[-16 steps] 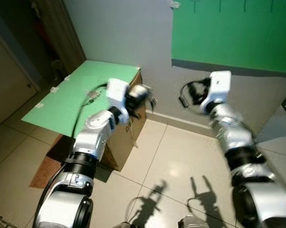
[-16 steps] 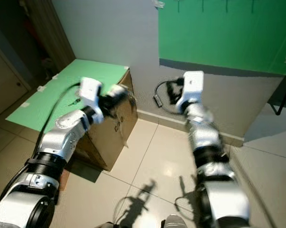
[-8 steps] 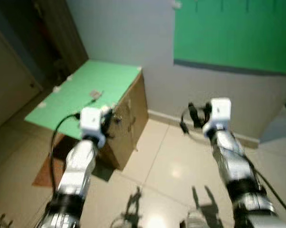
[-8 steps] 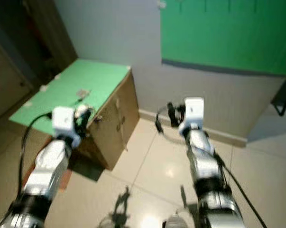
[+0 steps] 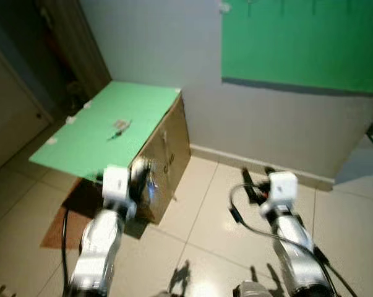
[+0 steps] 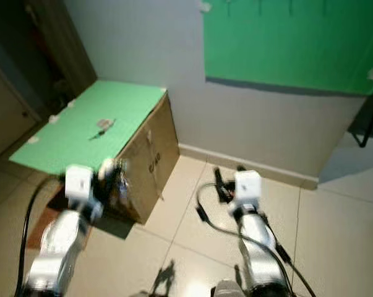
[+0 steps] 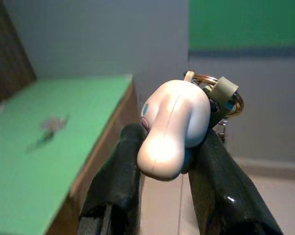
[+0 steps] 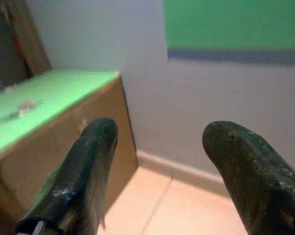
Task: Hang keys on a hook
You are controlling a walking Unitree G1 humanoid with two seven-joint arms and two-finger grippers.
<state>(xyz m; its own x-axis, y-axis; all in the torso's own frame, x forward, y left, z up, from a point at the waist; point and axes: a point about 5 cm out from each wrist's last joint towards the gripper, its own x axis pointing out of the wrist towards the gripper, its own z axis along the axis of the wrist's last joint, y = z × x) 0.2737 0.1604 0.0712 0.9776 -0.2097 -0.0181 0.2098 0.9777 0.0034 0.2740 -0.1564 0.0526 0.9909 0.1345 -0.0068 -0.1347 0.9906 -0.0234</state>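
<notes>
We see our left gripper (image 7: 162, 161) closed on a smooth, pale pink-white rounded keychain charm (image 7: 172, 128), its two black fingers (image 7: 119, 171) pressing it from either side; behind the charm sits a gold metal key ring with a small beige tag (image 7: 224, 93), so the keys are in this gripper, raised in the air near the front corner of the box. In the head views the left arm reaches forward low in front of us, its white wrist block just before a brown cardboard box (image 5: 164, 167) whose top is covered by a flat light-green sheet (image 5: 112, 133). On that sheet lies a small greyish object (image 5: 119, 127), too blurred for us to tell what it is. Our right gripper (image 8: 159, 166) has its two black fingers (image 8: 83, 171) spread wide apart with nothing between them; the right arm is held low over the glossy cream floor tiles (image 5: 205, 223), with a black cable looping beside its wrist. Ahead stands a grey wall (image 5: 167, 55) with a pale skirting board along its foot, and high on it is mounted a large green board (image 5: 304, 43). Along the upper edge of that board we make out several thin dark hooks (image 6: 259, 7), well apart from both grippers. At the far left stands a dark wooden door frame (image 5: 68, 43).
</notes>
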